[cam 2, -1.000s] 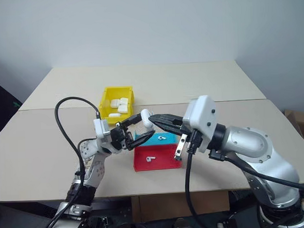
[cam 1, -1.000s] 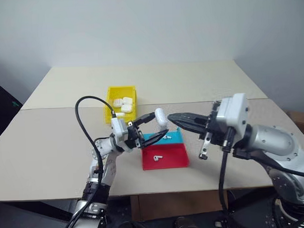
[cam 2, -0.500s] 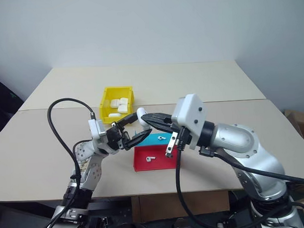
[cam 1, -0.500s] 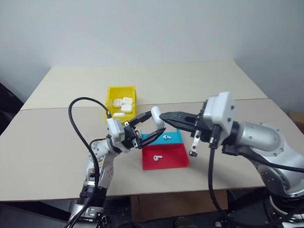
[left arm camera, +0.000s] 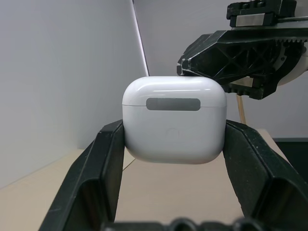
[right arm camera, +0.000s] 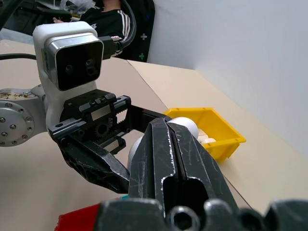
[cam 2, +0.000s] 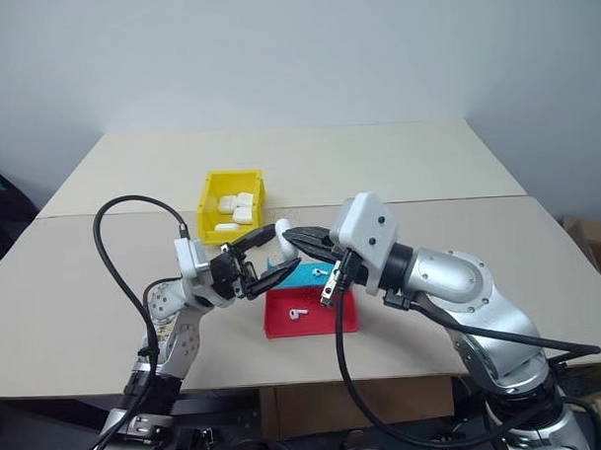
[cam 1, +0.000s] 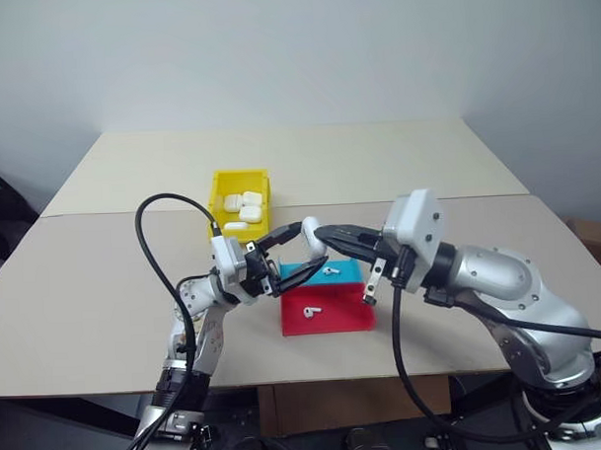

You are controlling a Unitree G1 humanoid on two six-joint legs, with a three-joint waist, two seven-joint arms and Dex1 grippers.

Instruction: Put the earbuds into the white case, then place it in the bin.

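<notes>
Left wrist view: unlabelled white case (left arm camera: 174, 119) clamped in left hand (left arm camera: 175, 144); right hand (cam 1: 320, 231) clenched.

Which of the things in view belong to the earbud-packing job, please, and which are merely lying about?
Job:
- glossy white pebble-shaped case, clamped in left gripper
- tiny white stemmed earbuds on tray
- bright yellow plastic bin
- right gripper, shut

Lying about:
- flat red-and-blue tray
- beige table

1. White case (left arm camera: 174, 122) — glossy white, with a grey bar on its front.
2. Bin (cam 1: 223, 183) — bright yellow, holding white pieces.
3. Tray (cam 1: 328, 315) — red half and blue-teal half; each carries one white earbud (cam 1: 310, 310).
4. Table (cam 1: 397, 162) — plain beige.
5. Gripper fingers (left arm camera: 108, 159) — black.
</notes>
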